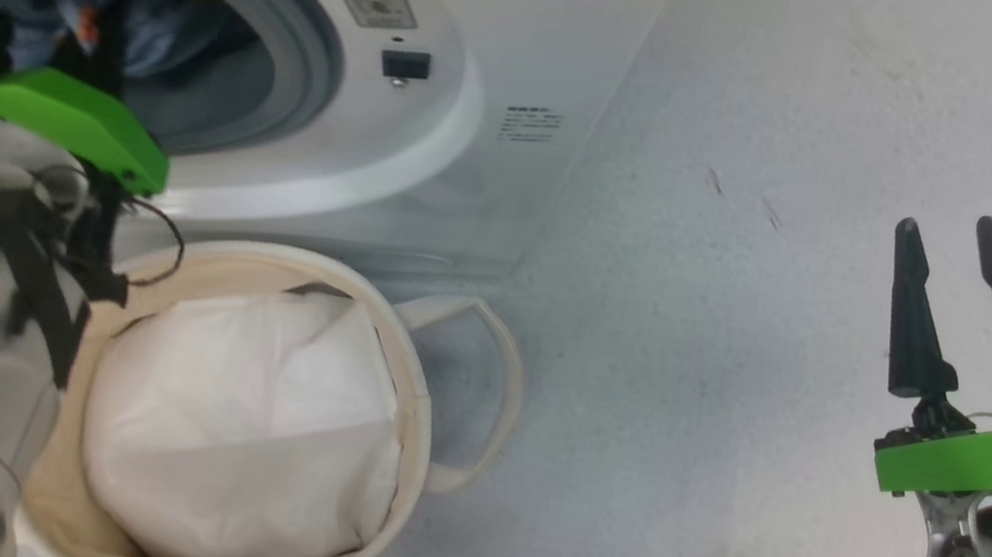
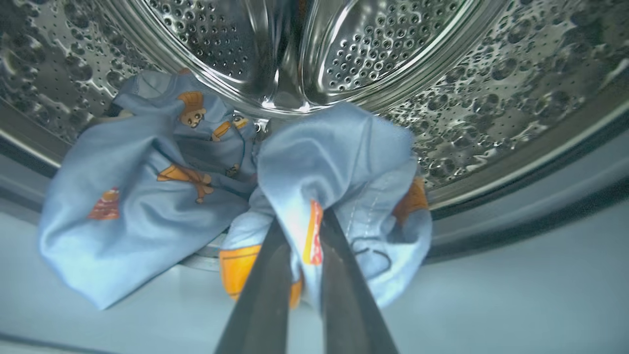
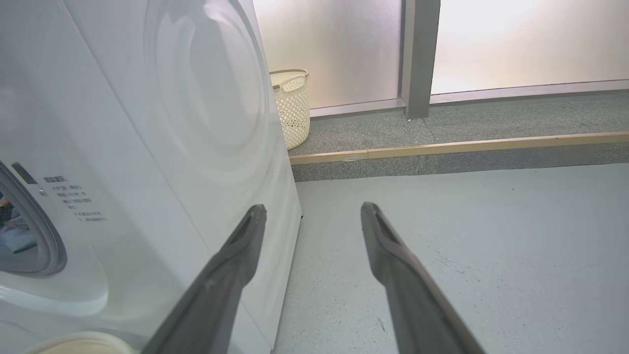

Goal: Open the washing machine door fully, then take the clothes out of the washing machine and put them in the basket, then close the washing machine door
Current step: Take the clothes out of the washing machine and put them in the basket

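Grey floor (image 1: 685, 395) holds the white front-loading washing machine (image 1: 442, 113), with the round cream canvas basket (image 1: 417, 444) just below its mouth. Inside the steel drum (image 2: 491, 73) the left gripper (image 2: 302, 216) pinches the light blue cartoon-print clothes (image 2: 137, 196) — the right gripper (image 1: 948, 228) gapes, empty.

The pale grey speckled floor (image 1: 740, 354) carries the white washing machine (image 1: 535, 19); a cream canvas basket (image 1: 423, 405) stands just before its front; beyond the machine, a raised grey step (image 3: 491, 118) bears a perforated cream basket (image 3: 293, 108).

White sheet (image 1: 236, 436) across the basket (image 1: 421, 425) mouth
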Robot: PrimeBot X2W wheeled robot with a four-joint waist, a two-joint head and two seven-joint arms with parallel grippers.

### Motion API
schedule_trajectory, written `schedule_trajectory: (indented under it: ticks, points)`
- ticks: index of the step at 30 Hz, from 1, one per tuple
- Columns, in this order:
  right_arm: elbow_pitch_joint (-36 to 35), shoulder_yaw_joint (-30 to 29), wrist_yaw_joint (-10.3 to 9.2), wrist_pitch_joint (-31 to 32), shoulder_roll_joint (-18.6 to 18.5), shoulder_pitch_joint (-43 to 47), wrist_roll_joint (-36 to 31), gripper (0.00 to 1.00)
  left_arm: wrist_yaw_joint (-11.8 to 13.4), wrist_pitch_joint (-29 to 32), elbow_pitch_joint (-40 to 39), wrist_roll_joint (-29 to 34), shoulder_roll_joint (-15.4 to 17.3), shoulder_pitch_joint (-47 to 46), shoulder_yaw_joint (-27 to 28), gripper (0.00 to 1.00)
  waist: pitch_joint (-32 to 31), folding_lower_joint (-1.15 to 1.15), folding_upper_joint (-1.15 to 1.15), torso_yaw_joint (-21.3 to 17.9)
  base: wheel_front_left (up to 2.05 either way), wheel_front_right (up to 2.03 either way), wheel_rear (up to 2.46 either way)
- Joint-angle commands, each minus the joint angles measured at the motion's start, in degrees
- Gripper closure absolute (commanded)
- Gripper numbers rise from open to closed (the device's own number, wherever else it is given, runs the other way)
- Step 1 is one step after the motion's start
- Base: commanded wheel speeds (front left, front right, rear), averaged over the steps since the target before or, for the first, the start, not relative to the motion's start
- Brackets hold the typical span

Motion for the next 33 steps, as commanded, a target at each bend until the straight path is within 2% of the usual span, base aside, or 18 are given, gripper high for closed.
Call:
schedule_trajectory:
  ticks: [1, 8, 16, 26, 33]
  points:
    - [-1.05, 0.83, 0.43, -0.71, -0.87, 0.23, 0.26, 0.00, -0.32, -0.67, -3.05, -1.00, 2.23, 1.16, 0.09, 1.00, -1.79, 0.00, 0.00, 1.21, 0.00, 0.00, 0.00]
    - [0.25, 1.14, 0.43, -0.71, -0.44, 0.84, 0.73, 0.00, -0.33, -0.71, -12.21, -4.12, 4.14, 6.98, -3.34, 1.00, -6.52, 0.00, 0.00, 3.41, 0.00, 0.00, 0.00]
    - [1.68, 1.04, 0.43, -0.71, 0.02, 2.99, 1.35, 0.00, -0.33, 0.07, -22.75, -8.80, 8.36, 13.32, -8.54, 1.00, -12.67, 0.00, 0.00, 6.72, 0.00, 0.00, 0.00]
    - [2.17, 0.52, 0.43, -0.71, -0.05, 5.03, 1.81, 0.00, -0.13, 4.46, -33.05, -12.57, 13.00, 19.31, -8.54, 1.00, -17.55, 0.00, 0.00, 9.19, 0.00, 0.00, 0.00]
    - [2.34, -0.21, 0.43, -0.71, 0.75, 7.41, 2.00, 0.00, 2.33, 10.35, -48.26, -14.63, 15.05, 23.82, -8.36, 1.00, -20.17, 0.00, 0.00, 10.98, 0.00, 0.00, 0.00]
